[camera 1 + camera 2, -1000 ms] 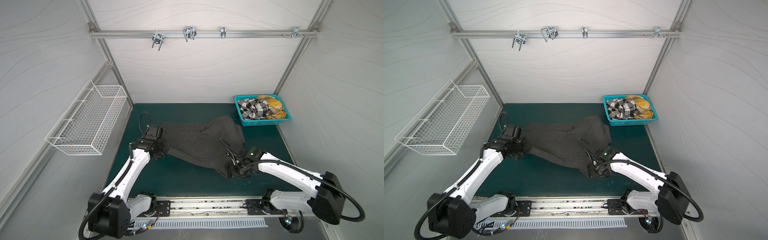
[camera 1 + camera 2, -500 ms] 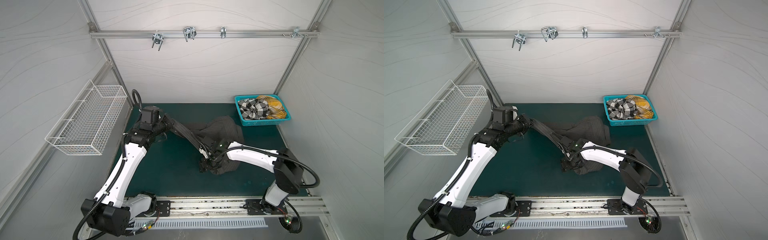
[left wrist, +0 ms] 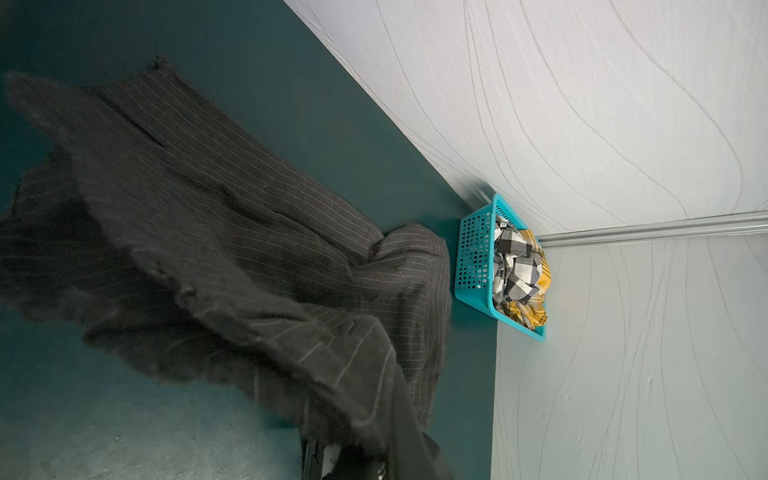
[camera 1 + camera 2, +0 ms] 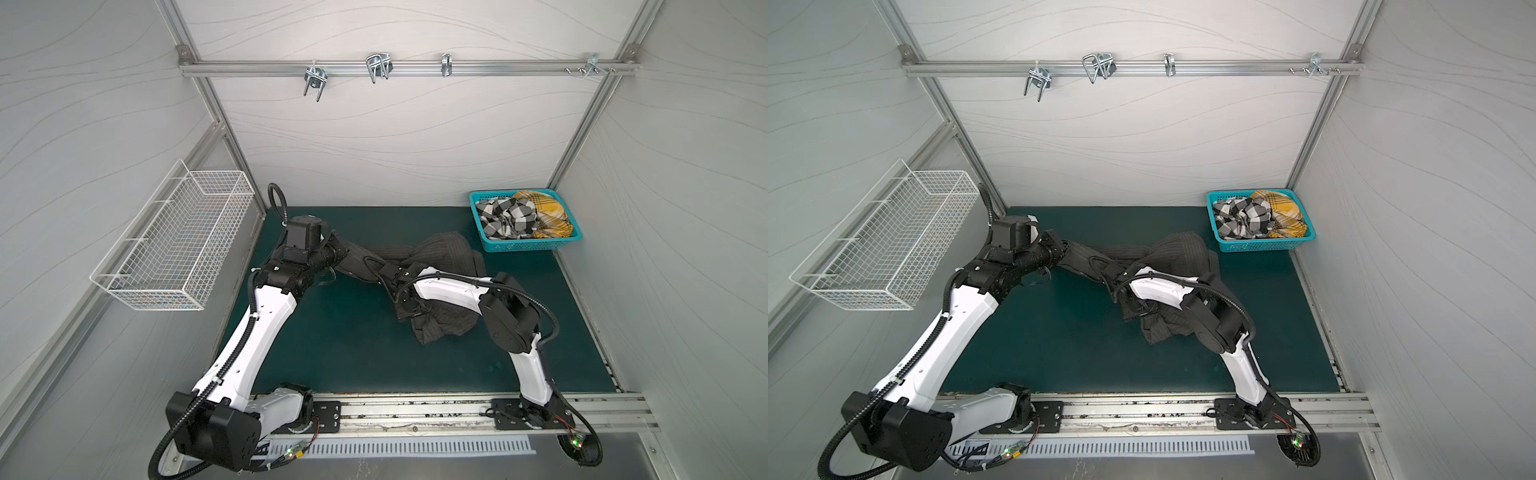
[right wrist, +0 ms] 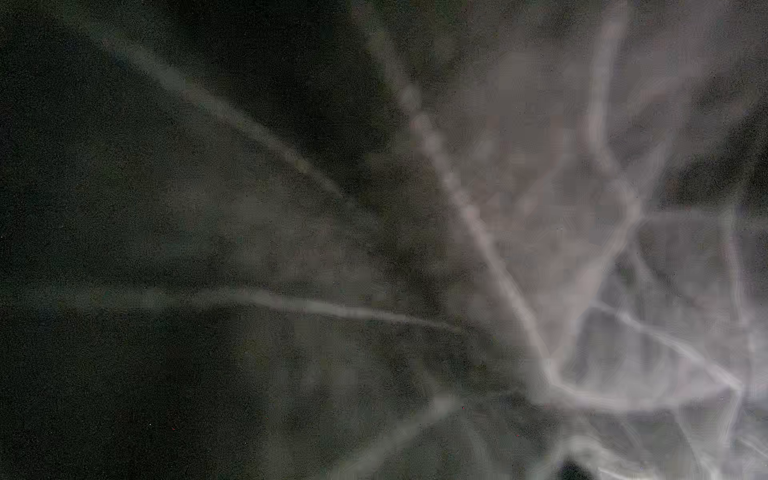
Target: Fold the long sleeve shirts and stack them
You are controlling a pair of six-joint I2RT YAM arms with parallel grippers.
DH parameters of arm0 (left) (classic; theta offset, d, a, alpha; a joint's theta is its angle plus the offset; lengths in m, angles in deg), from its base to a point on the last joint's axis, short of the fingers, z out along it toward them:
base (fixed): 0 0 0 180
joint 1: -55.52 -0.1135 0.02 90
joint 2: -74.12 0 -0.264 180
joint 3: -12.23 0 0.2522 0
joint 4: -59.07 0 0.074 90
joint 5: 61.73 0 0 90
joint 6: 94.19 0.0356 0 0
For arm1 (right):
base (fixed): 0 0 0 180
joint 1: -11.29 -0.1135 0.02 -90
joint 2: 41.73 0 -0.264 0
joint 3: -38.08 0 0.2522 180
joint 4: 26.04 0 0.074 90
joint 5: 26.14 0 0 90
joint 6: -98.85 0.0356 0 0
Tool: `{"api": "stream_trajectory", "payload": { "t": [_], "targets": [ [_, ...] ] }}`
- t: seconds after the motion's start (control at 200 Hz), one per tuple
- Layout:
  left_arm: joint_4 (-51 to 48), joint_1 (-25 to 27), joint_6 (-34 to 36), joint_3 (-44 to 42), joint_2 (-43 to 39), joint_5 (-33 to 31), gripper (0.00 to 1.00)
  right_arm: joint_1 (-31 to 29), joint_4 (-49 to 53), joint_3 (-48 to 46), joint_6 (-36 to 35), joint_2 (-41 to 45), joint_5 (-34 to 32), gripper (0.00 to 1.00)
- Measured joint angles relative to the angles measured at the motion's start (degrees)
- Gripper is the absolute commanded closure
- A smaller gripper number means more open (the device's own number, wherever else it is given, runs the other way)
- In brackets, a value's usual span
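**Left tool (image 4: 338, 257) pinches charcoal pinstripe shirt (image 4: 446, 251); right tool (image 4: 409, 311) unclear**

Left tool closed on shirt edge, cloth held off desk (image 4: 353, 353). Shirt runs from it toward 4 o'clock and bunches mid-desk around right tool. Its jaws are buried, so cannot tell. Check shirt (image 4: 505, 218) and yellow plaid shirt (image 4: 544, 212) in teal basket (image 4: 523, 246), 1 o'clock. No legible labels.

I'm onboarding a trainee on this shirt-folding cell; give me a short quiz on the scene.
1. True or false: the checked shirt and the yellow plaid shirt both lie in the teal basket.
2. Which shirt is the left gripper shut on? A checked, B pinstriped shirt, C yellow plaid.
3. How many shirts lie outside the basket?
Key: 1 true; 2 B; 3 one.
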Motion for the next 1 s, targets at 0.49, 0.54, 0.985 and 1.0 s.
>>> {"api": "stream_trajectory", "payload": {
  "t": [0.49,0.54,0.985,1.0],
  "targets": [
    [1.3,-0.4,2.1,-6.3,-0.5,-8.6,1.0,-5.2,3.7,-20.0,-6.0,27.7,1.0,1.0],
    [1.2,-0.7,2.1,-7.8,-0.5,-10.0,1.0,-4.4,4.0,-23.3,-5.8,35.9,0.8,1.0],
    [-0.9,-2.3,2.7,-18.8,-6.2,-17.2,1.0,36.6,0.6,-42.3,-4.2,63.0,18.1,0.49],
    [-0.9,-2.3,2.7,-19.1,-6.4,-16.8,1.0,36.6,0.7,-42.2,-3.9,62.2,18.2,0.42]
  ]
}}
